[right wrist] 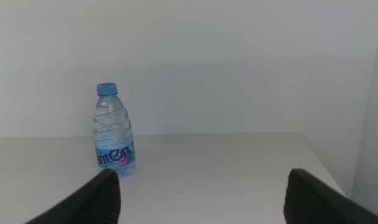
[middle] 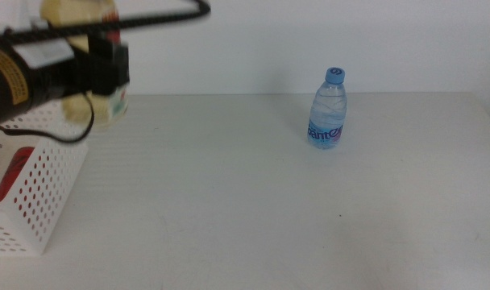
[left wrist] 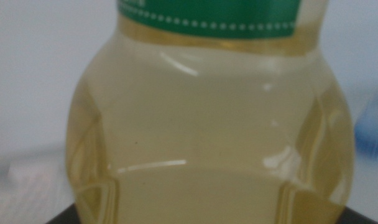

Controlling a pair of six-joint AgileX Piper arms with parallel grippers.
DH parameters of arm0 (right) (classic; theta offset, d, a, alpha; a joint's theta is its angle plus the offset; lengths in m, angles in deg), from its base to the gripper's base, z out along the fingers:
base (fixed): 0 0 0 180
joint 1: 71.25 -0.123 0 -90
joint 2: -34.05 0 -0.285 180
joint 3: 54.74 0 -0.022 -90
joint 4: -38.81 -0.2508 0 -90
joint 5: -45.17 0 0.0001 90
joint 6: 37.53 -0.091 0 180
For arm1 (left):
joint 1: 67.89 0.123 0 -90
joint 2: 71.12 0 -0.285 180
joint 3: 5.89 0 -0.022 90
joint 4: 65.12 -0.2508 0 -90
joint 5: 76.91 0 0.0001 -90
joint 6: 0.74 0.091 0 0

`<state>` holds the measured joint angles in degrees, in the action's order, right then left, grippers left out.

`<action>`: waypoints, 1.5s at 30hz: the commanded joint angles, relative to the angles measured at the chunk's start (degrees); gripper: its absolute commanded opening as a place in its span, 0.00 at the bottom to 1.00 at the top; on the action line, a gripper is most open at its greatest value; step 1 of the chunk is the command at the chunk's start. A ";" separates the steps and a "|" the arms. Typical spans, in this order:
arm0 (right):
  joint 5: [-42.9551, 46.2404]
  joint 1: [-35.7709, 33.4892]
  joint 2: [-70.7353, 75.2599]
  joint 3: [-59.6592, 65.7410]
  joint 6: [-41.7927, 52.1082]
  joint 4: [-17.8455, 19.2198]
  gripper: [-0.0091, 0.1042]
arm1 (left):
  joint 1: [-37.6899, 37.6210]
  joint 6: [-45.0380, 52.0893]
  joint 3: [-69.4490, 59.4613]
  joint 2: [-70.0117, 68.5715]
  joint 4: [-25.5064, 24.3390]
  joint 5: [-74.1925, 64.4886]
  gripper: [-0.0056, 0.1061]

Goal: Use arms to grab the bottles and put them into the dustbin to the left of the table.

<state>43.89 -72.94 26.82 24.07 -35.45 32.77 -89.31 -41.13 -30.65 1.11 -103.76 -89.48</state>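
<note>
My left gripper [middle: 106, 71] is shut on the yellow juice bottle [middle: 74, 11] and holds it in the air just right of the white perforated dustbin [middle: 45, 192] at the table's left. In the left wrist view the yellow bottle [left wrist: 201, 124] fills the picture, with a green band on its label. A slim red can [middle: 10, 176] lies inside the dustbin. The clear water bottle [middle: 327, 109] with a blue cap stands upright at the back of the table. My right gripper [right wrist: 201, 175] is open, well short of the water bottle [right wrist: 114, 134], and is out of the middle view.
The white table [middle: 253, 209] ends at a white wall behind the water bottle. Its right edge [right wrist: 322, 163] runs close to the right gripper. A black cable [middle: 160, 18] arcs over the left arm.
</note>
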 commanded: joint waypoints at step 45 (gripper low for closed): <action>4.41 0.53 1.57 -0.42 0.72 0.21 0.85 | 39.82 64.03 40.20 31.66 51.50 -54.01 0.01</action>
<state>43.89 -72.94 26.82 24.07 -35.45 32.77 -50.18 22.90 6.96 35.02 -53.27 -145.02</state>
